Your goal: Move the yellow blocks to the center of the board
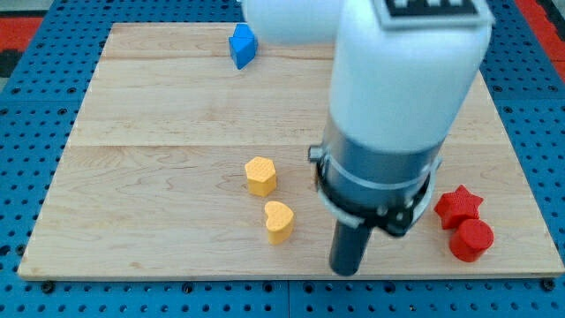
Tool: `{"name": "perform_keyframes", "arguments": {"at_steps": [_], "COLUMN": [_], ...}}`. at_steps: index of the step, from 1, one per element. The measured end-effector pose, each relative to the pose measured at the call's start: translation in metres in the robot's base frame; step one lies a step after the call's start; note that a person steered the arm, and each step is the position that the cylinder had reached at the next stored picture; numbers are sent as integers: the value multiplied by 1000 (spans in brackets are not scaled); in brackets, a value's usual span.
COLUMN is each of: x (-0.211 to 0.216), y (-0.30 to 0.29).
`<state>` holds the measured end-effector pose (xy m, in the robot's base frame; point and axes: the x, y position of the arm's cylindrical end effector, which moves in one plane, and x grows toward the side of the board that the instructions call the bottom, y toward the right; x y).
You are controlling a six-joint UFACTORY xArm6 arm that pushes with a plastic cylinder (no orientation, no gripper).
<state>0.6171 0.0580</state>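
A yellow hexagon block (260, 176) lies a little below and left of the board's middle. A yellow heart block (279, 221) lies just below and right of it, close but apart. My tip (346, 268) is on the board near the view's bottom edge, to the right of the yellow heart with a clear gap between them. The arm's white and grey body (397, 106) hides the board's middle right.
A blue block (242, 45) sits at the board's top edge. A red star block (458, 205) and a red round block (471, 239) sit together at the view's right, right of my tip. The wooden board (132, 177) lies on a blue perforated table.
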Motion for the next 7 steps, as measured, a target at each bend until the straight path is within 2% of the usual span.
{"name": "perform_keyframes", "arguments": {"at_steps": [2, 3, 4, 5, 6, 7], "x": [-40, -13, -23, -67, -110, -123], "y": [-35, -35, -59, -95, -104, -105]}}
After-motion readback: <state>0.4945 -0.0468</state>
